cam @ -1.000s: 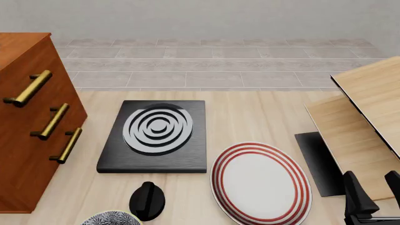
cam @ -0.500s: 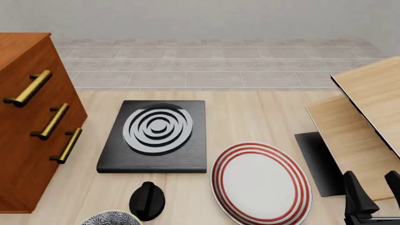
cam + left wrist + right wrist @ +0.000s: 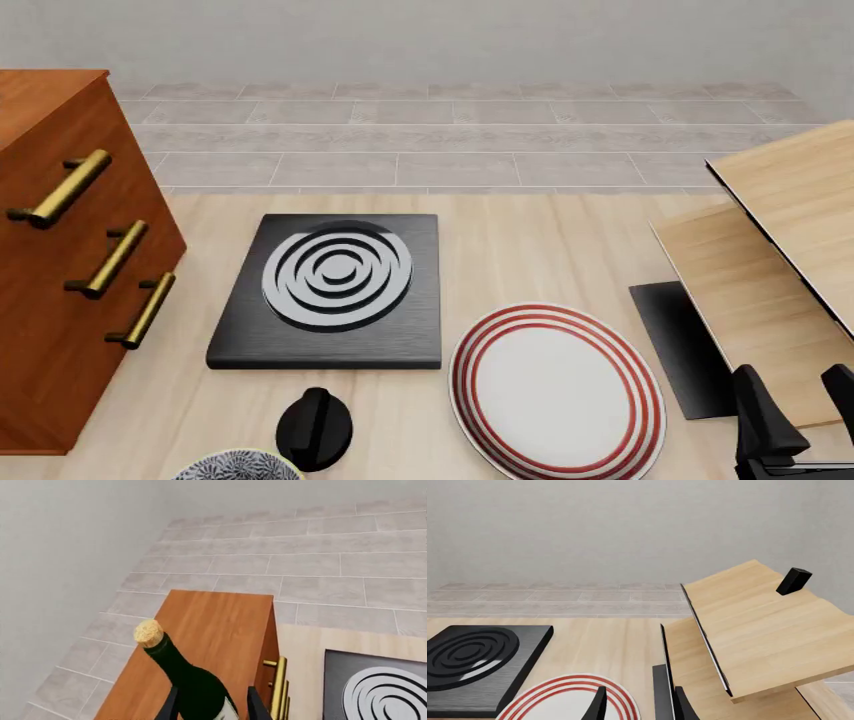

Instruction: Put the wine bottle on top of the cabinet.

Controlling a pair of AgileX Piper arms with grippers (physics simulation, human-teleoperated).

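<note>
In the left wrist view the wine bottle (image 3: pixel 193 682), dark green with a tan cork (image 3: pixel 148 632), sits between the two fingers of my left gripper (image 3: pixel 212 711), which is open around its body. Behind it lies the flat top of the reddish-brown cabinet (image 3: pixel 217 630); the bottle's base is hidden, so I cannot tell whether it touches. The front view shows the cabinet (image 3: pixel 60 260) at the left with its brass handles, but neither the bottle nor the left gripper. My right gripper (image 3: pixel 798 410) stands open at the bottom right, nothing in it, also seen open as the right gripper (image 3: pixel 640 709).
A black hotplate (image 3: pixel 334 290) with a spiral lies mid-table. A red-rimmed plate (image 3: pixel 558 390) is in front of it. A short black knob-shaped object (image 3: pixel 316 428) and a patterned bowl (image 3: pixel 238 467) are at the near edge. Pale wood panels (image 3: pixel 787 250) and a black mat (image 3: pixel 674 340) stand at the right.
</note>
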